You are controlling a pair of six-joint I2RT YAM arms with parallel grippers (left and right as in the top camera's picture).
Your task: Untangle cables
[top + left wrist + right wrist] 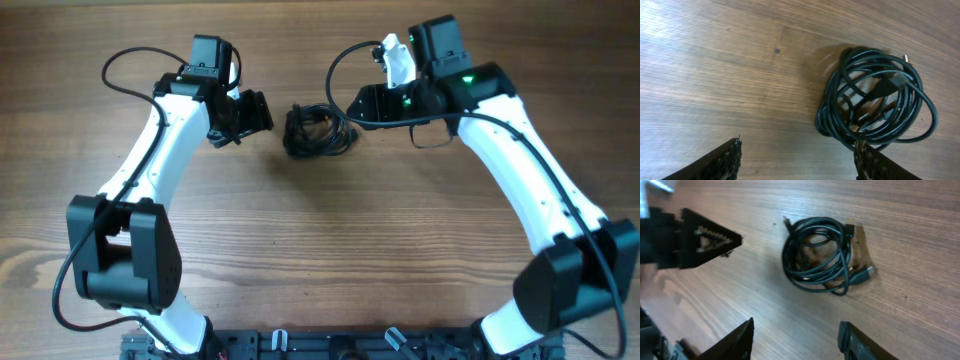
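- At the near edge of the bench (320, 260), a black rail (320, 345) is carrying both bases. From it the white left arm (150, 180) and the white right arm (530, 190) are reaching up and bending inward.
- Bare wood grain is running across the middle of the bench between the two arms.
- Farther back, the cables (318, 130) are lying flat on the wood between the two end effectors. They are forming one small coil of thin black cord with its loops overlapping.
- The left end effector (250, 112) is hanging just to the left of the coil with its fingers standing apart and gripping nothing.
- In the left wrist view, the left end effector (797, 150) is showing only bare wood between its toothed fingertips (732, 155). The cables (875, 95) are lying ahead and off to one side. One fingertip is overlapping the coil's near loop, and I cannot tell whether it is touching.
- A dark plug (897, 79) is resting across the top of the coil in that view.
- The right end effector (365, 100) is hovering just to the right of the coil.
- In the right wrist view, the right end effector (795, 332) is also showing its fingers spread apart over bare wood. The cables (822, 255) are lying ahead of them, apart from both fingers.
- A metal-tipped plug (869, 271) is poking out of the coil's edge there.
- Green lights (467, 80) are glowing on the right arm's wrist.
- At the far side, a thicker black wire (130, 62) is looping out from the left arm.
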